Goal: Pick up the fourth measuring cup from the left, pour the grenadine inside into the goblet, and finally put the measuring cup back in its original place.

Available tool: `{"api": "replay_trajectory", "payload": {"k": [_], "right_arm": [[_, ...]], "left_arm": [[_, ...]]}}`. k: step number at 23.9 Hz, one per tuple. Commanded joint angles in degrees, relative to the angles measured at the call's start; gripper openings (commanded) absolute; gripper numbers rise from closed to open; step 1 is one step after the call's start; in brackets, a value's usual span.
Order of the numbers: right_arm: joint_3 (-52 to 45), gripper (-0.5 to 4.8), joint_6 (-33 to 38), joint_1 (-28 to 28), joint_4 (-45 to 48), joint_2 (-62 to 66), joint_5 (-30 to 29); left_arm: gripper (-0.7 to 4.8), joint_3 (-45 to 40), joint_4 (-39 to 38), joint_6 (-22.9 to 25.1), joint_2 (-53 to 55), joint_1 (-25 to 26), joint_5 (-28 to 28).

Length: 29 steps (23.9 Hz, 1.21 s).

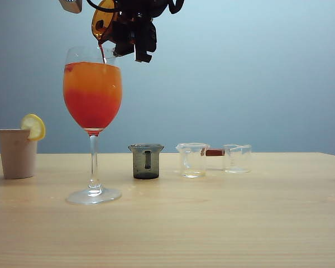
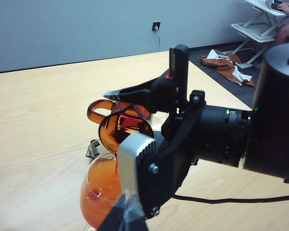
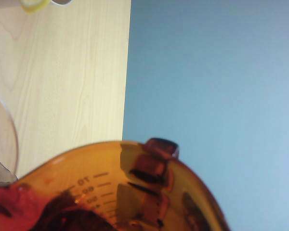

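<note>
Right gripper (image 1: 135, 42) tips amber cup (image 1: 103, 21) spout-down over goblet (image 1: 92, 106).

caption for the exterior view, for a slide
Right gripper tips the amber measuring cup, pouring grenadine into the goblet of orange drink.

You are looking at a robot test room set up as a mock bar, not a real kitchen. A bare pale wooden desk (image 1: 212, 223) stands before a plain blue-grey wall (image 1: 240, 72). On the desk a row of small measuring cups (image 1: 192, 159) and a beige tumbler (image 1: 17, 152) with a lemon slice (image 1: 33, 127) stand like props. In the left wrist view, a wall socket (image 2: 156, 26), dark floor and a seated person (image 2: 286, 19) at a white folding stand (image 2: 260, 24) suggest a lab or office.
</note>
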Motion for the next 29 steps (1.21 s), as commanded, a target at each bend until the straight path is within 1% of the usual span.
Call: {"api": "replay_trajectory", "payload": {"k": [1,12,18,21,26,29], "right_arm": [[0.4,0.75,-1.0,0.1,1.6,-0.5,-0.2],[0.4,0.75,-4.4,0.1,1.7,-0.5,-0.2],[0.4,0.75,-4.8,0.1,3.6,-0.5,-0.7],[0.4,0.75,-7.0,0.2,3.8,-0.5,-1.3],[0.4,0.75,-7.5,0.9,3.8,-0.5,-1.5],[0.4,0.75,-9.2,1.2,3.8,-0.5,-1.5]], "left_arm": [[-0.05,0.4,0.8,0.1,-0.1,0.0,0.4],[-0.05,0.4,0.8,0.1,-0.1,0.0,0.4],[-0.05,0.4,0.8,0.1,-0.1,0.0,0.4],[-0.05,0.4,0.8,0.1,-0.1,0.0,0.4],[-0.05,0.4,0.9,0.1,-0.1,0.0,0.4],[-0.05,0.4,1.1,0.1,-0.1,0.0,0.4]]}}
